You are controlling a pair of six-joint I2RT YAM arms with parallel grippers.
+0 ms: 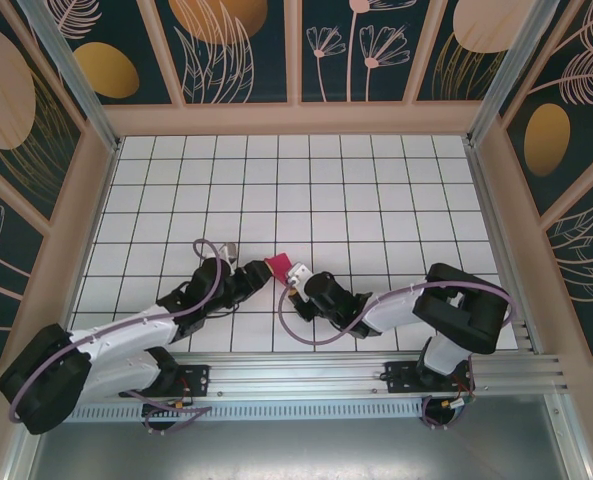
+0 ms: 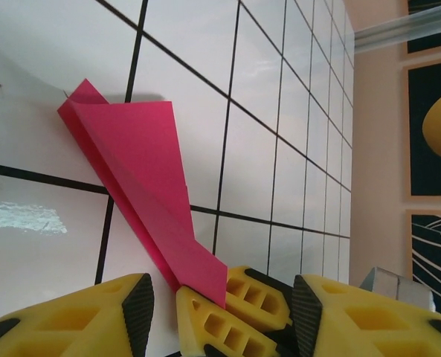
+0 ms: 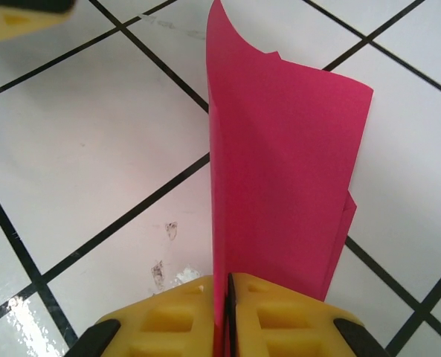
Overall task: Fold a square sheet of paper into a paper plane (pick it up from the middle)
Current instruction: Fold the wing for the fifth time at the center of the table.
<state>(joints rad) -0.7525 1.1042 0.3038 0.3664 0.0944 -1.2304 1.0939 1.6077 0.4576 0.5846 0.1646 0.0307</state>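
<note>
Nearest the robot, the two tools meet over the near middle of the white tiled desk (image 1: 376,180). The right tool (image 3: 224,286) is pressed together on the near end of the paper plane (image 3: 279,149). It pinches the layered magenta paper edge-on, so the paper stands up from the tiles instead of lying flat. The left tool (image 2: 221,297) is spread, its yellow fingers (image 2: 131,312) standing on either side of the right tool's pinch and touching no paper that I can see.

From the left wrist, the paper runs away from the grip as a long, narrow, creased strip, with one flap lifting off the fold. Its far tip sits low near the desk, though I cannot tell whether it touches. From above, it is a small red wedge between the two tools, with bare tiles beyond it up to the far wall (image 1: 296,120).

I judge the folding to be about midway: the sheet is already narrowed and layered, but the wings are not yet laid down evenly. The next move calls for the left tool to take the loose flap, or press a crease, while the right holds the spine firm. Thin paper held at one end will probably twist or slip, so a gentle approach along the fold matters
</note>
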